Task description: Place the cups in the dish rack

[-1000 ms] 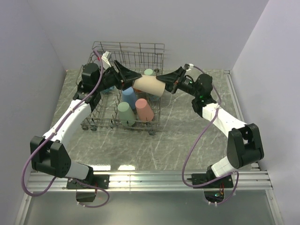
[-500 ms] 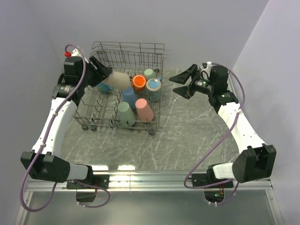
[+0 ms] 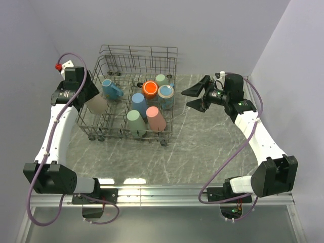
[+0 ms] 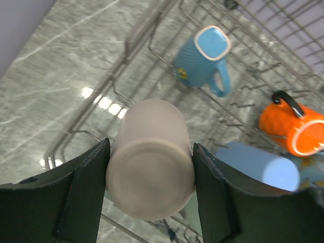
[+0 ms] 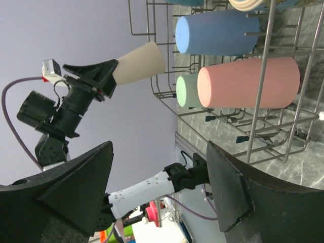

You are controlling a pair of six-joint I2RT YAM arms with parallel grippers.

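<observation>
**A:** What's nearest in the dish rack [image 3: 137, 48]?

**B:** A pale green cup [image 3: 135, 121] and a pink cup [image 3: 155, 119], side by side against the rack's near wall. Both are tipped bottom-up on the tines [image 3: 112, 112], probably so they drain and cannot roll.

**A:** And the arms?

**B:** At the rack's left wall the left gripper [image 4: 150, 178] is clamped on a beige cup [image 4: 152, 152], one finger on each side. The closed base faces the wrist and the mouth points down and away, which I take as readying it to go upside down over the tines. The cup juts past the fingertips and hangs above the rack's left rim, not yet seated.

**A:** The other one?

**B:** The right gripper [image 3: 195, 97] hangs to the right of the rack, apart from it, over the table [image 3: 202, 147]. Its jaws are spread with nothing between them.

**A:** Farther in?

**B:** A blue cup [image 3: 139, 104] is mid-rack. Beyond it are an orange mug [image 3: 150, 89] and, towards the rack's left, a blue mug [image 3: 110, 89].
</observation>
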